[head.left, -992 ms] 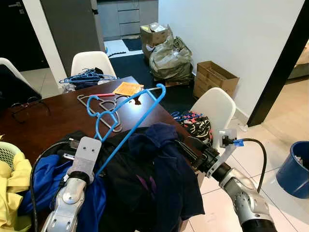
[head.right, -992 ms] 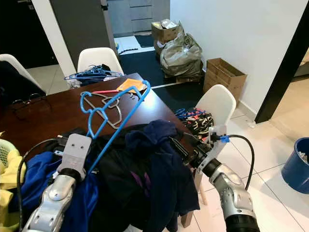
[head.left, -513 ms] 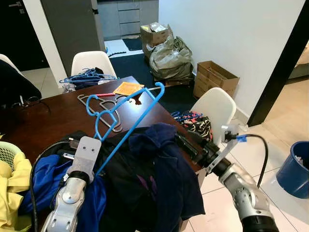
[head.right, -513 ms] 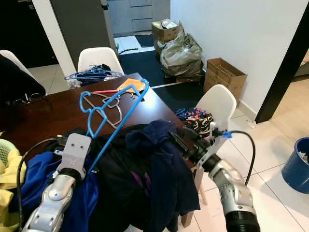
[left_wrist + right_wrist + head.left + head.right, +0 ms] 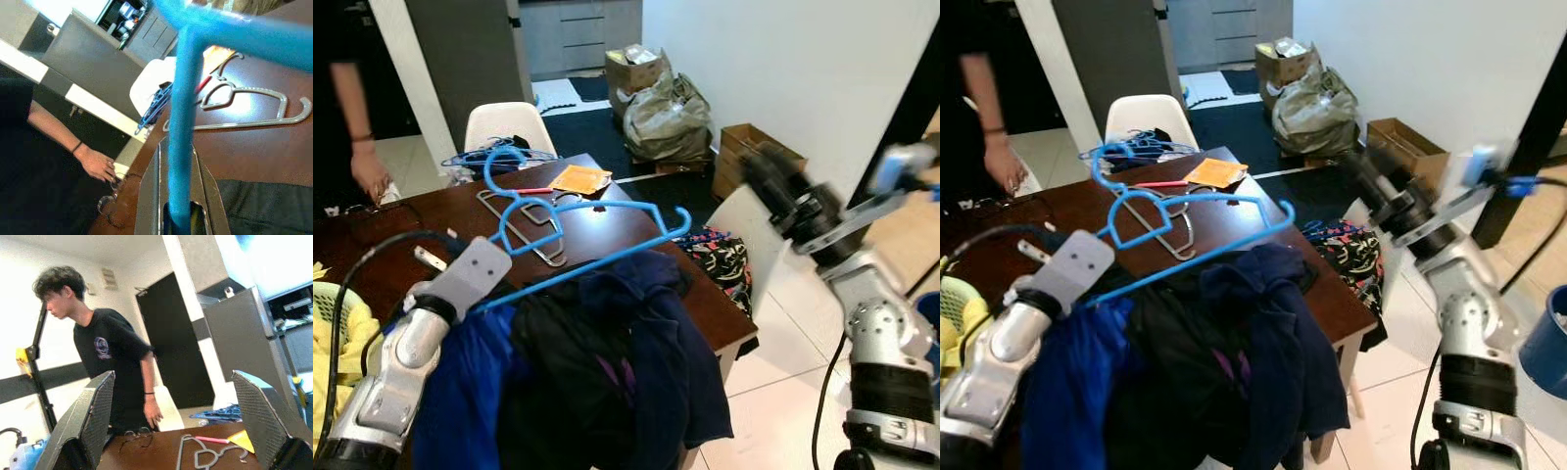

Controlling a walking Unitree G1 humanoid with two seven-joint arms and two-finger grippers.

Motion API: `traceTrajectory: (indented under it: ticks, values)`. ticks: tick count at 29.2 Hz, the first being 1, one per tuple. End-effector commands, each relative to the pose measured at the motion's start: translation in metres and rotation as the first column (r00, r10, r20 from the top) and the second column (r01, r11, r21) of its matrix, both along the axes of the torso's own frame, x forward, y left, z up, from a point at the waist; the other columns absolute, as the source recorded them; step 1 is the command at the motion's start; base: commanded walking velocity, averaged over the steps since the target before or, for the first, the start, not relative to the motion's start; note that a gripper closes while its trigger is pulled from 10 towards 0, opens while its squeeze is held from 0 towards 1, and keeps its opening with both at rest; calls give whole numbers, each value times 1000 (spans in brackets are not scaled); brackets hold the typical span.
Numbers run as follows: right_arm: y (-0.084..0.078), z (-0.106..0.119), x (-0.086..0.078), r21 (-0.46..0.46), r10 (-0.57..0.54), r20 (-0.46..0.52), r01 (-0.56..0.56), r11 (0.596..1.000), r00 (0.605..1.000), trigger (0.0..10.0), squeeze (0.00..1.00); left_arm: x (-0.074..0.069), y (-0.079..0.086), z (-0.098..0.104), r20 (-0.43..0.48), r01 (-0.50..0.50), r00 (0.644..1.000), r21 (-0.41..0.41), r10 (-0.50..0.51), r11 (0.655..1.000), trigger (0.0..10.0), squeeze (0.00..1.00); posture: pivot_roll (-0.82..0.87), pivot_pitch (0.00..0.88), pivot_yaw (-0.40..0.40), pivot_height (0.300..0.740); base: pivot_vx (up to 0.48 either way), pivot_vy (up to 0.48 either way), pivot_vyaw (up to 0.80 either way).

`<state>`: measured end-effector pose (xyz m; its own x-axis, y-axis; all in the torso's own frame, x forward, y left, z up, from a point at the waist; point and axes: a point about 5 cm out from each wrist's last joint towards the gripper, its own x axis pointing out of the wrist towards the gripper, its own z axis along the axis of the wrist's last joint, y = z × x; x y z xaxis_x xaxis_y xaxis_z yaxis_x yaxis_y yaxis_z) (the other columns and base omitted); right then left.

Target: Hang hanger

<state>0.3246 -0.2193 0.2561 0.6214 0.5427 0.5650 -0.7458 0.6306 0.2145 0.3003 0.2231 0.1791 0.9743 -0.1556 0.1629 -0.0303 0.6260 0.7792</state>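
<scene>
No text, label, brand, number or sign could be read in any view; the round emblem on the chest of the person's black T-shirt, left of centre in the right wrist view, was too small and blurred to make out, and the orange paper on the table showed no legible print
</scene>
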Motion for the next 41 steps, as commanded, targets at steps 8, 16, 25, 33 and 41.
traceTrajectory:
  ticks: [8,16,25,33,41]
  values:
    - [40,23,-9,-356,223,90,-178,917,971,10000,0,6,-29,60,121,230,955,272,-270,934,10000,0,51,0,9,740,0,0,0]
    - [61,27,-26,-507,476,50,-388,769,878,10000,0,6,-43,54,64,303,932,401,-356,865,10000,0,49,0,16,740,0,0,0]
    - [75,16,-32,-639,542,-54,-446,627,839,10000,0,2,-55,34,5,355,916,455,-401,817,10000,0,45,0,15,740,0,0,0]
    - [115,13,-27,-711,495,-115,-419,565,861,10000,0,0,-70,30,9,384,894,497,-448,778,10000,0,42,0,15,740,0,0,0]
    - [127,11,-18,-754,390,-144,-356,551,910,10000,0,-1,-83,27,21,399,879,513,-476,760,10000,0,38,0,14,740,0,0,0]
